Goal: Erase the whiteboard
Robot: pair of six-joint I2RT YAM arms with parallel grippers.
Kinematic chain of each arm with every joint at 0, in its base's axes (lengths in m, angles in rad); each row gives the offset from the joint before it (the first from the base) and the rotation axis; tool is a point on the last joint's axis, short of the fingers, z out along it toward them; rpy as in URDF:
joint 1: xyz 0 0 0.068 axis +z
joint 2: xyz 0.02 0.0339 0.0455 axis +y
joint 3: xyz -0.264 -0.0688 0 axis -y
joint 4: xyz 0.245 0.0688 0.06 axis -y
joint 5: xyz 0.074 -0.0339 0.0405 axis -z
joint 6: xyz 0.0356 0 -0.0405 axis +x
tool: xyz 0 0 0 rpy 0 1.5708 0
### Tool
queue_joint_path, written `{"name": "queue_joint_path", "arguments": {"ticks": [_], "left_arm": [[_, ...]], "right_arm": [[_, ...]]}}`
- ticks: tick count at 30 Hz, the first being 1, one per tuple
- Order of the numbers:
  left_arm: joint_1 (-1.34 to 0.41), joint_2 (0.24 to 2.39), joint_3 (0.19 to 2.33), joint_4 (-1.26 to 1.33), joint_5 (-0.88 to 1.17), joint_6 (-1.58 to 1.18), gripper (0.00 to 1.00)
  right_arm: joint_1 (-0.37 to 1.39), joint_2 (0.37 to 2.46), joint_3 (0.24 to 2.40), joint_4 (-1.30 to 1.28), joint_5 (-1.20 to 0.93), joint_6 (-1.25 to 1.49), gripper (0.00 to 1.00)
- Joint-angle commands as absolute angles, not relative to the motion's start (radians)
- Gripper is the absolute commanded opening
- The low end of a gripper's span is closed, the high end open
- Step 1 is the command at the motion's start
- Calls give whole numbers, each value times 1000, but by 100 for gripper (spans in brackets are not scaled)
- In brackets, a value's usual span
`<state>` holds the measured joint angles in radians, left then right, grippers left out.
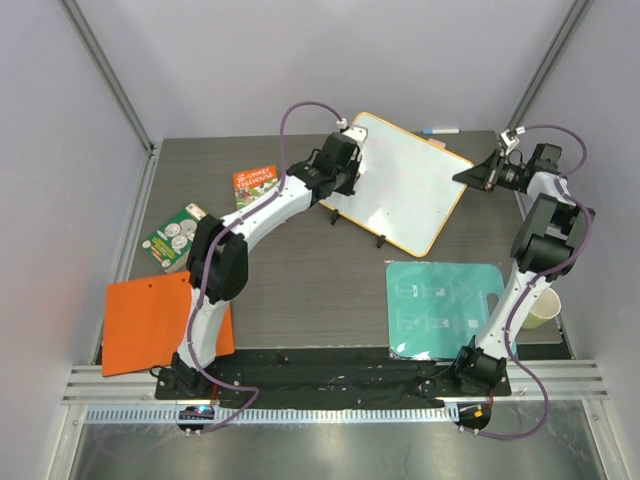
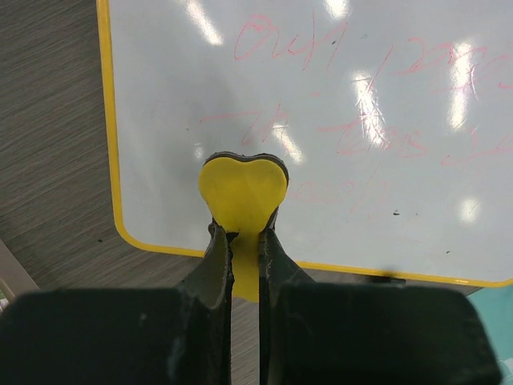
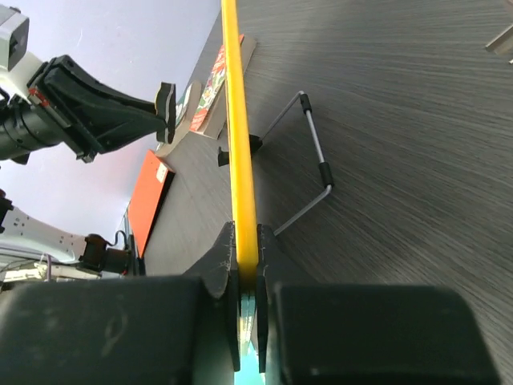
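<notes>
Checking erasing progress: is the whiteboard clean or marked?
Marked. The left wrist view shows faint pink writing across the whiteboard, beyond the yellow heart-shaped piece that the left gripper holds.

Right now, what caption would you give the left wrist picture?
Left gripper holds a yellow heart-shaped eraser before faint pink writing on the whiteboard.

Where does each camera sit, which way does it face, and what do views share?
Top external: above and behind the bases, looking down on the table; both arms show.
Left wrist: on the left arm, looking along the left hand, shut on a yellow heart-shaped eraser, at the whiteboard face with pink marks.
Right wrist: on the right arm, looking along the whiteboard's yellow rim edge-on; the right hand clamps it.
Shared: all three show the whiteboard; the right wrist view also catches the left arm.
</notes>
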<state>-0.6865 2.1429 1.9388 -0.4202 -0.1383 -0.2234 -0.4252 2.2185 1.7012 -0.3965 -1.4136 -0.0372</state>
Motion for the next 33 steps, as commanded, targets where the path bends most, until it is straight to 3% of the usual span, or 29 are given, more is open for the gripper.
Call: {"name": "queue_joint_path", "arguments": {"ticks": [1, 5, 8, 15, 25, 33], "left_arm": [[-680, 2151, 1963, -351, -155, -207, 0], [-678, 2160, 1960, -302, -150, -213, 0], [-680, 2169, 1928, -243, -150, -221, 0], [-681, 2223, 1839, -12, -179, -241, 0], [-802, 2220, 1646, 284, -252, -241, 0], [-929, 2309, 1761, 218, -233, -209, 0]], "right_arm": [[-411, 2143, 1657, -353, -1329, -192, 1], [-413, 2109, 1634, -403, -1272, -296, 1], [-405, 2117, 1687, -596, -1233, -501, 1], [-399, 2264, 1957, -1255, -1186, -981, 1], [-399, 2154, 1856, -1163, -1161, -947, 1], [-397, 2115, 1807, -1039, -1138, -851, 1]]}}
